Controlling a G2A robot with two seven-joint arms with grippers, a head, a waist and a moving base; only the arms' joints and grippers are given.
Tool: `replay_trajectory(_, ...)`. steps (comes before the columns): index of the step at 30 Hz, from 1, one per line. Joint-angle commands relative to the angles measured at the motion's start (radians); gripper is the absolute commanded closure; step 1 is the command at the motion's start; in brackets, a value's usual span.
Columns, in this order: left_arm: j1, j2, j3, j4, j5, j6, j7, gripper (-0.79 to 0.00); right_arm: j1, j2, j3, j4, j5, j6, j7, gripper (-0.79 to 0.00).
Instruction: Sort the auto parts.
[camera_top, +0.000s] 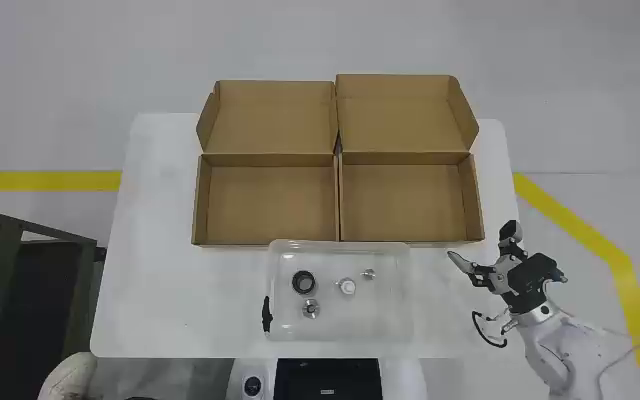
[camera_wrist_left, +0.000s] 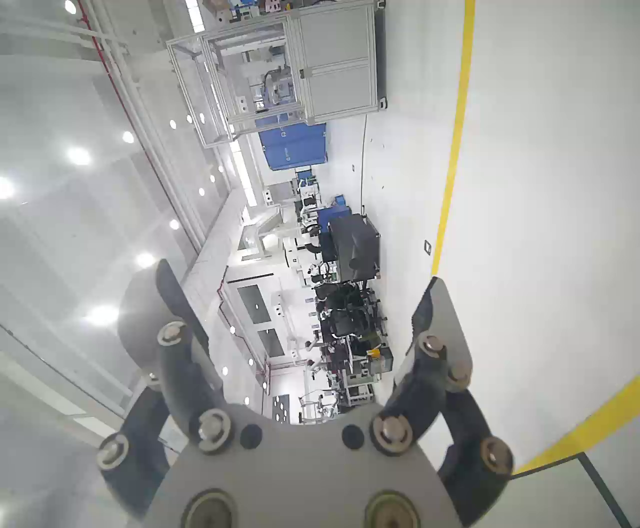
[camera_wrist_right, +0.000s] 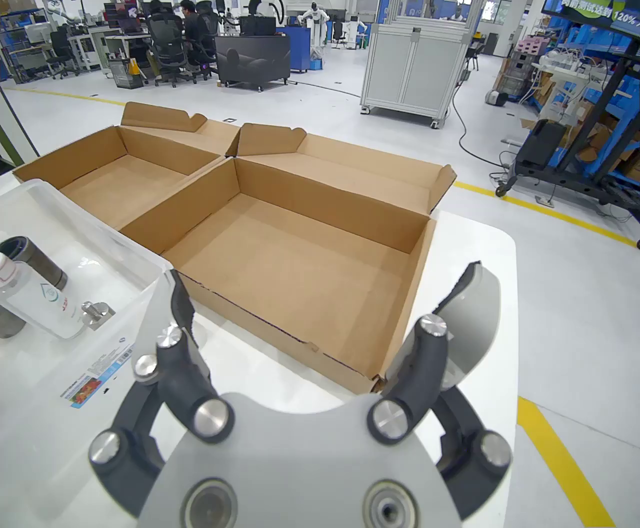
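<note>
A: While the right gripper (camera_top: 470, 292) is seen open from the top, the auto parts (camera_top: 303, 283) are seen in a clear bin (camera_top: 400, 320) to its left; that wall could be clipped.
B: Left wrist: the left gripper (camera_wrist_left: 300, 277) is spread, pointed out across the workshop.
A: Right wrist: a cardboard box (camera_wrist_right: 320, 200) is ahead, white table (camera_wrist_right: 480, 235) beneath.

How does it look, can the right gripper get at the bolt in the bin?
Probably yes. The right gripper hangs open just beside the bin, which has no lid. The bolt lies bare toward that side, with nothing over it.
</note>
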Motion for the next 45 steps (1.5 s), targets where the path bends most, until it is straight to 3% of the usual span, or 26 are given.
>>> replay_trajectory(1, 0.000, 0.000, 0.000, 0.000, 0.000, 0.000, 0.000, -0.785, 0.000, 0.000, 0.000, 0.000, 0.000, 0.000, 0.000, -0.785)
replay_trajectory(20, 0.000, 0.000, 0.000, 0.000, 0.000, 0.000, 0.000, -0.785, 0.001, 0.000, -0.002, -0.002, 0.001, -0.001, 0.002, -0.785)
replay_trajectory(35, 0.000, 0.000, 0.000, 0.000, 0.000, 0.000, 0.000, -0.785, 0.072, 0.002, -0.129, -0.125, -0.120, -0.018, 0.185, -0.785)
replay_trajectory(45, 0.000, 0.000, 0.000, 0.000, 0.000, 0.000, 0.000, -0.785, 0.118, 0.006, -0.231, -0.169, -0.123, -0.135, 0.250, -0.785)
